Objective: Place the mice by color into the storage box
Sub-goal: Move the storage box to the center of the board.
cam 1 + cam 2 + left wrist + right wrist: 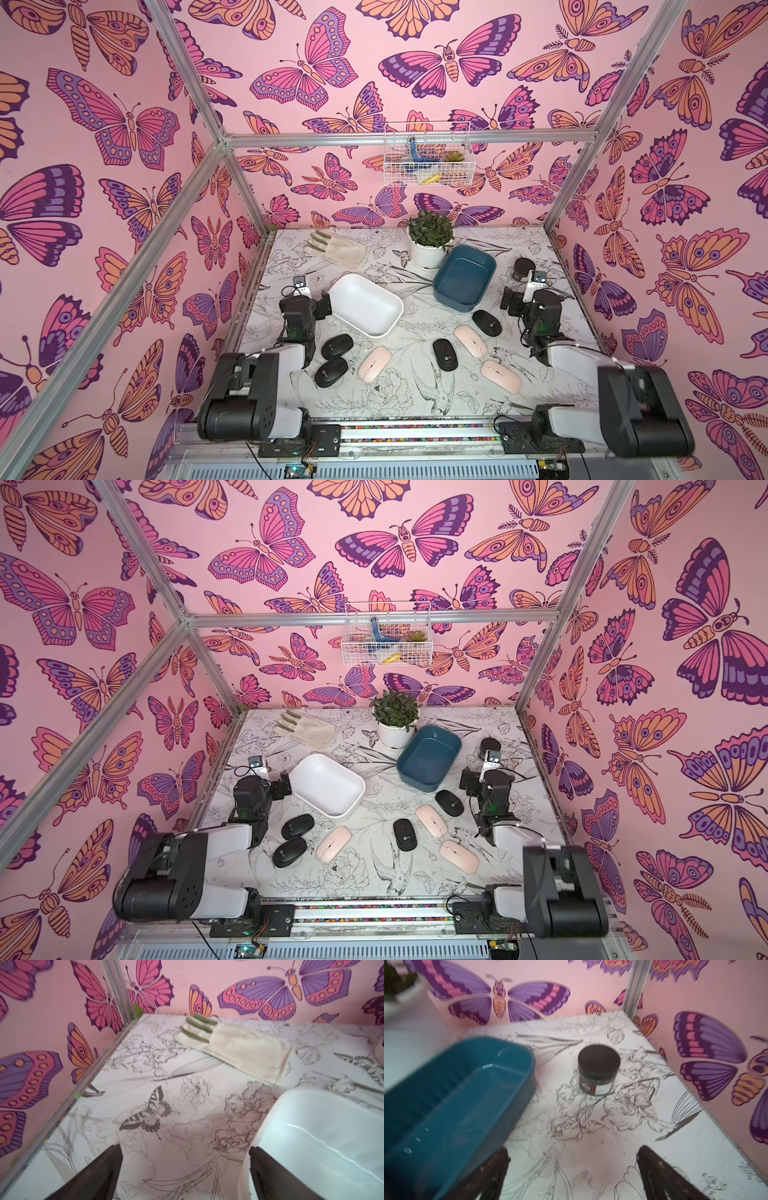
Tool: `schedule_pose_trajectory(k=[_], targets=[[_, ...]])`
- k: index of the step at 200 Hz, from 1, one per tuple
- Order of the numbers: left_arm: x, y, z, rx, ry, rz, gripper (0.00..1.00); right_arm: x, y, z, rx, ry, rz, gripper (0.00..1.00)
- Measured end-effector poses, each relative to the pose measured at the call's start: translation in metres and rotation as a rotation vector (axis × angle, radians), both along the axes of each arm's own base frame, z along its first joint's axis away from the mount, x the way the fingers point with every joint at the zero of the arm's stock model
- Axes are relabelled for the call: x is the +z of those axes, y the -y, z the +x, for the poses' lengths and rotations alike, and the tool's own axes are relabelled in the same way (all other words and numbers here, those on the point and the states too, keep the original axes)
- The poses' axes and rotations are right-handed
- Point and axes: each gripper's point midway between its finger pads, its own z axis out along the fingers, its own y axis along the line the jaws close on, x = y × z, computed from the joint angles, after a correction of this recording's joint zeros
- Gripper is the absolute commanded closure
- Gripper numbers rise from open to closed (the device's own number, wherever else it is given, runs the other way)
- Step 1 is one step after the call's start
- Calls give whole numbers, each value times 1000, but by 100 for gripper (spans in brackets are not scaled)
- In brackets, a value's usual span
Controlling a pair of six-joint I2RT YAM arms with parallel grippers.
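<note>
Several black mice lie on the table in both top views, two at the left [337, 346] [331, 372], one in the middle [445, 354] and one by the blue box [487, 322]. Three pink mice [375, 363] [470, 340] [500, 376] lie among them. The white storage box [365, 305] and the blue one [463, 276] are both empty. My left gripper [185, 1147] hangs open beside the white box [270, 1118]. Beside the blue box [529, 1059], my right gripper [573, 1148] is open over bare table. Neither wrist view shows a mouse.
A black round jar [598, 1070] stands ahead of the right gripper, near the right wall. A potted plant [430, 241] and a cream glove [336, 247] sit at the back of the table. A wire basket [428, 153] hangs on the back wall.
</note>
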Motion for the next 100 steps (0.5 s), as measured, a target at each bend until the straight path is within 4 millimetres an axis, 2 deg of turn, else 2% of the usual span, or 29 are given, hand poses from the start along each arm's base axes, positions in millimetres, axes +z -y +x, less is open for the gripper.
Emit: schedule_pose_trajectory(k=[4, 25, 32, 40, 52, 65, 77, 86, 100], targets=[[10, 0, 1, 5, 12, -3, 0, 16, 0, 3, -1, 3, 10, 0], [93, 3, 5, 42, 135, -65, 0, 89, -16, 20, 34, 39, 121, 5], [117, 9, 5, 42, 159, -99, 0, 103, -26, 23, 58, 37, 172, 6], [140, 19, 5, 27, 171, -136, 0, 109, -41, 26, 86, 10, 222, 7], [165, 41, 5, -10, 149, -211, 0, 104, -72, 30, 140, -74, 274, 9], [174, 66, 4, -60, 81, -278, 0, 85, -118, 39, 215, -200, 296, 14], [168, 92, 3, -109, -31, -335, 0, 60, -158, 46, 263, -334, 294, 29], [155, 109, 2, -133, -131, -367, 0, 39, -185, 54, 290, -427, 295, 42], [124, 135, -2, -160, -304, -398, 0, 6, -208, 61, 288, -541, 309, 54]])
